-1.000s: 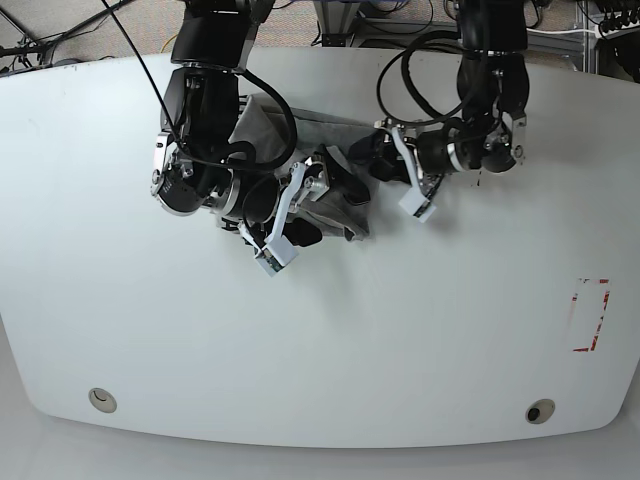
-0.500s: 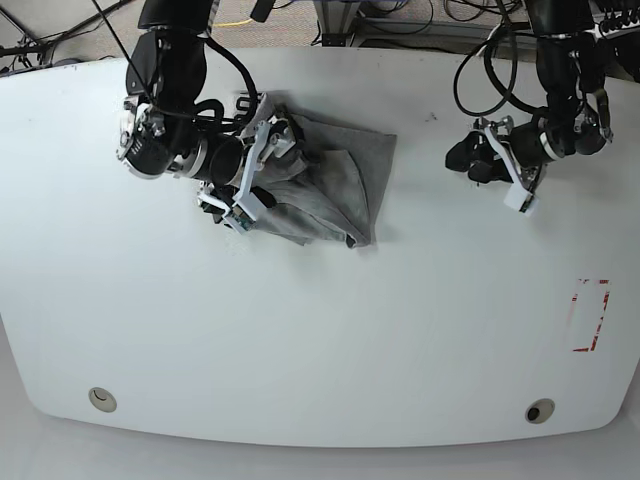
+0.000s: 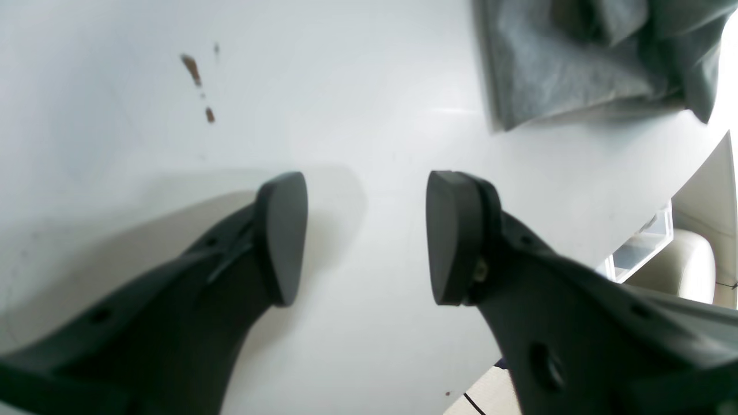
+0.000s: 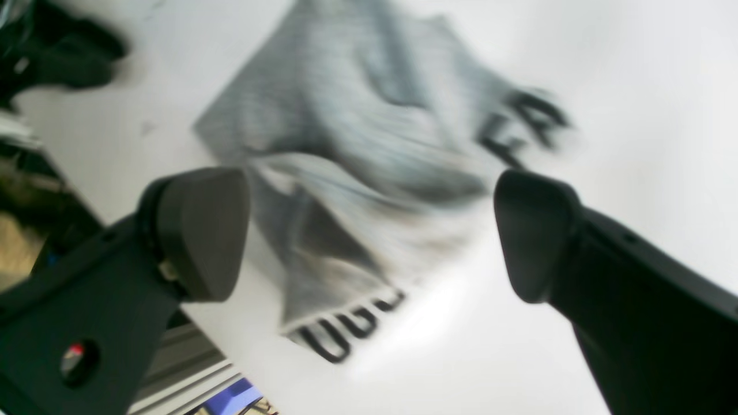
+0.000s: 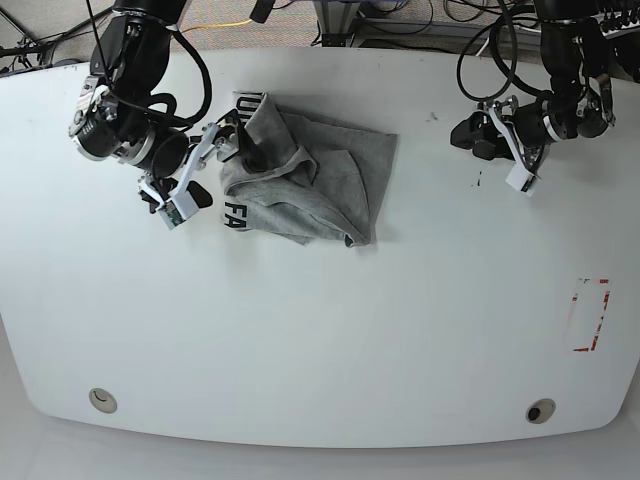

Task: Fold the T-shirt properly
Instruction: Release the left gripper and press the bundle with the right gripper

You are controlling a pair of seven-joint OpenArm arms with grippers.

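The grey T-shirt lies crumpled and partly folded on the white table, at the back left of middle, with black lettering showing at its left edge. My right gripper hovers just left of it, open and empty; in the right wrist view the shirt lies blurred beyond the open right gripper. My left gripper is open and empty over bare table well to the right of the shirt. In the left wrist view the left gripper is partly open, with a shirt corner at top right.
A red tape rectangle marks the table's right side. Two round holes sit near the front edge. Small brown marks lie near the left gripper. Cables and frame parts run behind the back edge.
Both arms have pulled away from the shirt, the right gripper to the left and the left gripper to the right. The shirt stays on the table, its lettering now uncovered.
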